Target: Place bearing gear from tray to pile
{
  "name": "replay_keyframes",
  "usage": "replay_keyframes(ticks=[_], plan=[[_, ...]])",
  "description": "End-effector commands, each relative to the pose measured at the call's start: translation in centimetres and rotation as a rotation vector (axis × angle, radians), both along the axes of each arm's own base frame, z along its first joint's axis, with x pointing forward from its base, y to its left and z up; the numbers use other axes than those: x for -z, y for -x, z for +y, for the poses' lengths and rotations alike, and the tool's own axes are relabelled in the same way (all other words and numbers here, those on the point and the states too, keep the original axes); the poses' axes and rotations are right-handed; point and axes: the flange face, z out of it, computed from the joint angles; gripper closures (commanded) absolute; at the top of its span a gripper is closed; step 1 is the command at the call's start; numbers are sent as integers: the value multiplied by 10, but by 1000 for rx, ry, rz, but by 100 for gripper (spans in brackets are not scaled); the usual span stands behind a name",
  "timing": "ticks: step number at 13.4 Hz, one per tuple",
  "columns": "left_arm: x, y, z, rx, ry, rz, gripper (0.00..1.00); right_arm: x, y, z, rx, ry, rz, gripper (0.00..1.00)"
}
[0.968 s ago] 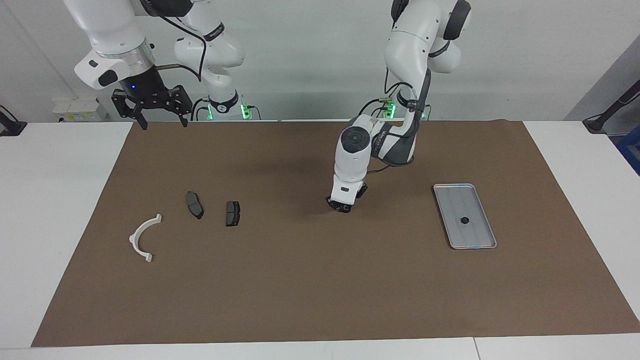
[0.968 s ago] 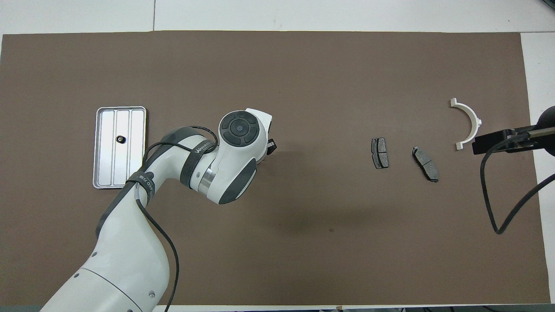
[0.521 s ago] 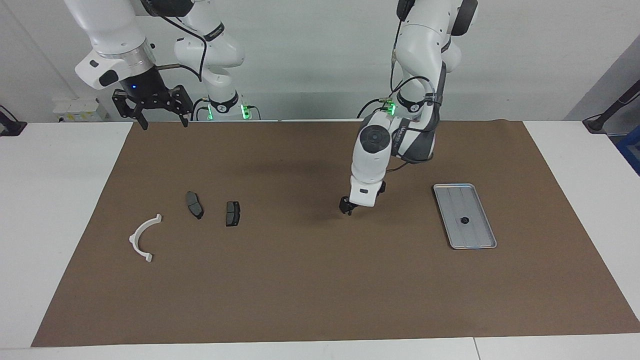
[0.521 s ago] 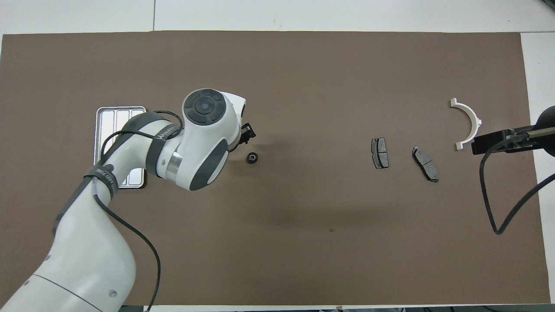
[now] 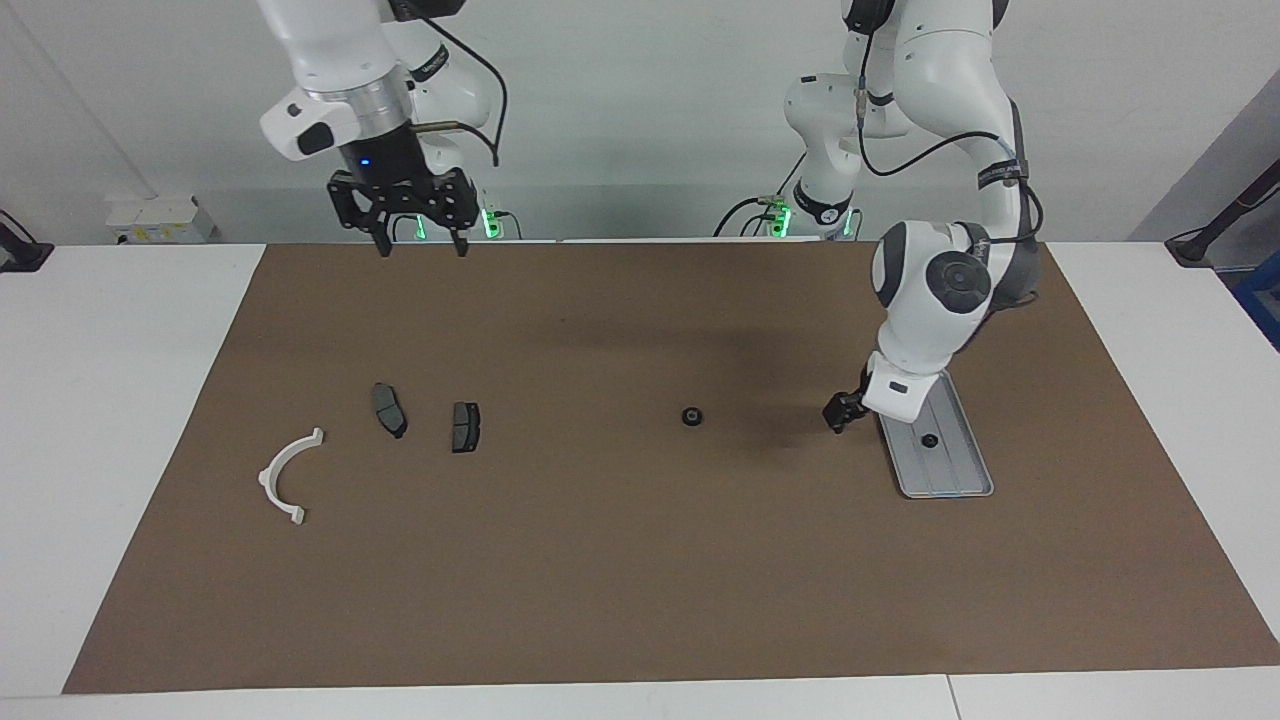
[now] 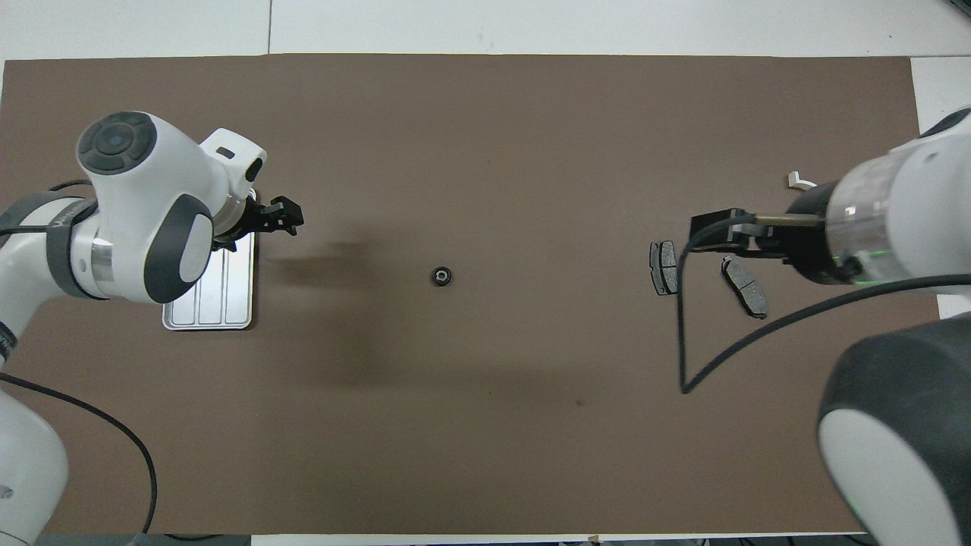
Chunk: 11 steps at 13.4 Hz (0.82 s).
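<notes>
One small black bearing gear (image 5: pixel 691 416) (image 6: pixel 441 276) lies alone on the brown mat, midway between tray and pile. A second bearing gear (image 5: pixel 929 440) rests in the silver tray (image 5: pixel 950 470) (image 6: pixel 220 303); the left arm hides it from overhead. My left gripper (image 5: pixel 840 412) (image 6: pixel 284 216) hangs low and open over the mat beside the tray's rim, holding nothing. The pile is a white bracket (image 5: pixel 268 475) and two dark pads (image 5: pixel 389 409) (image 5: pixel 465 426). My right gripper (image 5: pixel 421 240) is open and empty, raised high above the two dark pads.
The brown mat (image 5: pixel 600 580) covers most of the white table. From overhead the right arm and its black cable (image 6: pixel 683 334) cover much of the white bracket (image 6: pixel 795 180) and lie across the view beside the pads (image 6: pixel 665 267).
The left gripper let go of a bearing gear on the mat and swung back to the tray. The right arm moved toward the table's middle.
</notes>
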Motion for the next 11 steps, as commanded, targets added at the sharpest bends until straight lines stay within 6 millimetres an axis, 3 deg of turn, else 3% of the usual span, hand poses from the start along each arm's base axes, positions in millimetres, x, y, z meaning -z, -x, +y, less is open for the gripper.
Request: replay_keyframes(ticks=[1, 2, 4, 6, 7, 10, 11], plan=[[1, 1, 41, 89, 5, -17, 0, 33, -5, 62, 113, -38, 13, 0], [7, -1, 59, 96, 7, -23, 4, 47, -7, 89, 133, -43, 17, 0], [22, 1, 67, 108, 9, -53, 11, 79, -18, 132, 183, -50, 42, 0], [33, 6, 75, 112, 11, -57, 26, 120, -31, 172, 195, -34, 91, 0], [33, 6, 77, 129, 11, -57, 26, 143, -35, 193, 195, -9, 108, 0], [39, 4, 89, 147, 12, -60, 27, 211, -55, 221, 237, 42, 150, 0], [40, 4, 91, 158, 12, -56, 28, 233, -54, 241, 218, 69, 157, 0]])
